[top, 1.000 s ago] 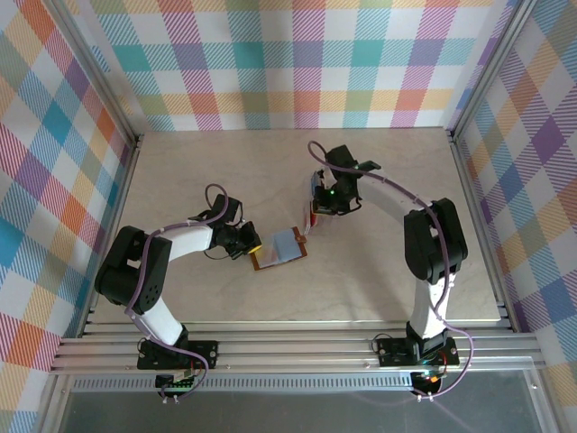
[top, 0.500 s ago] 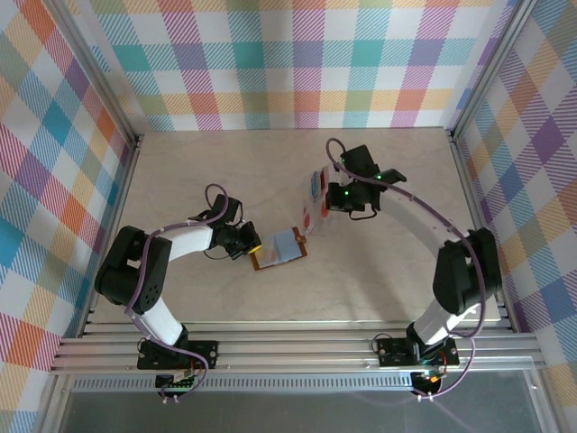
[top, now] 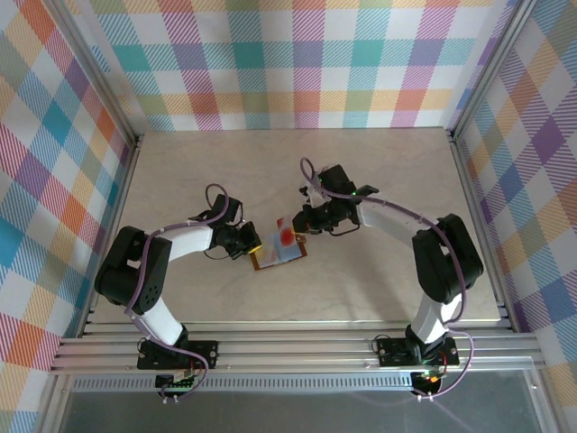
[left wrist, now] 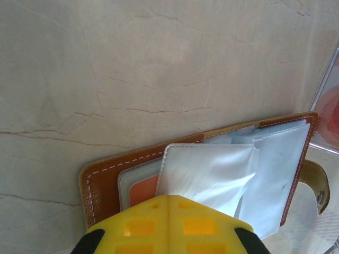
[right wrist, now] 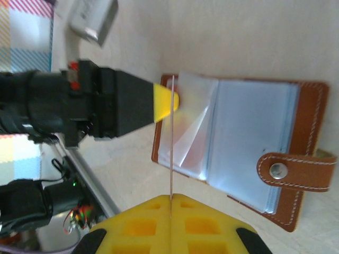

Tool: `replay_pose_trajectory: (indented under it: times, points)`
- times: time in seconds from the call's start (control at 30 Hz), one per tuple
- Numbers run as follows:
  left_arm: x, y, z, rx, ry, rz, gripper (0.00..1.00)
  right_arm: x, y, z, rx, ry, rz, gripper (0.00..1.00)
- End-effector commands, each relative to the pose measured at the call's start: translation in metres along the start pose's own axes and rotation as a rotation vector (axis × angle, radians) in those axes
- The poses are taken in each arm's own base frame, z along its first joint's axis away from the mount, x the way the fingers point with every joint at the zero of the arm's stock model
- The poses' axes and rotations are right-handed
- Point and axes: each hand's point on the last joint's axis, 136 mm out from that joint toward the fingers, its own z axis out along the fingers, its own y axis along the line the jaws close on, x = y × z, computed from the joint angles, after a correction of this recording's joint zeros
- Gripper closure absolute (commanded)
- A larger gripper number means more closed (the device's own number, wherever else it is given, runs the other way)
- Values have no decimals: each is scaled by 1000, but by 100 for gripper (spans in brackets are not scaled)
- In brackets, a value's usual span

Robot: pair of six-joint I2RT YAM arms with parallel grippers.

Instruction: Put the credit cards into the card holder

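Open stitched brown leather wallet [right wrist: 308, 132], glossy clear pockets [right wrist: 249, 137]; left gripper [left wrist: 168, 203], pressed together, touches its left edge; right gripper [right wrist: 171, 198] pinches a thin red-marked card [top: 287, 233].

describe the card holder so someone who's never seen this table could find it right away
On the beige table, look at the middle, where the two arms meet. The card holder lies open at the left tool's tip: brown stitched leather, clear pockets up, a snap tab on one edge. The card in the right tool is just thin plastic with a red spot.
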Motion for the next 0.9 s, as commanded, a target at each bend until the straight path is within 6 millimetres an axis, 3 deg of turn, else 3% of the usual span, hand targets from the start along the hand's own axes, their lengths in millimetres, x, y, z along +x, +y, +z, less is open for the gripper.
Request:
replay_pose_trajectory:
  times: [0.0,0.23,0.87]
  points:
    - [27,50,8,-191,66,-30,100,7,18,8,-126,51,0,100]
    - [28,51,8,-192,69,-31,100,25,2,28,-140,130,78,100]
    - [27,51,8,-195,63,-29,100,44,-32,46,-48,202,170,100]
